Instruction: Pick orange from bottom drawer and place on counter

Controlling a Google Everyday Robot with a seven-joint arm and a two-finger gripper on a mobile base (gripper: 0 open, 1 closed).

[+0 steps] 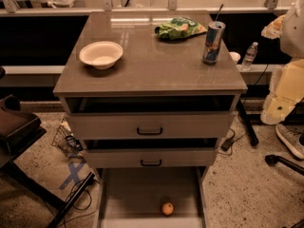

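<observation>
The orange [167, 208] is a small round fruit lying on the floor of the bottom drawer [137, 194], near its front wall and a little right of centre. The bottom drawer is pulled out wide below the cabinet. The counter [156, 70] is the glossy grey-brown top slab. My open right gripper is in view; its cream parts show at the right edge, beside the cabinet and level with the counter.
On the counter stand a white bowl [100, 54] at the left, a green snack bag [180, 27] at the back and a drinks can [213, 42] at the right. Two upper drawers [149, 126] stand slightly open. A dark chair [16, 127], cables and a shoe [290, 140] flank the cabinet.
</observation>
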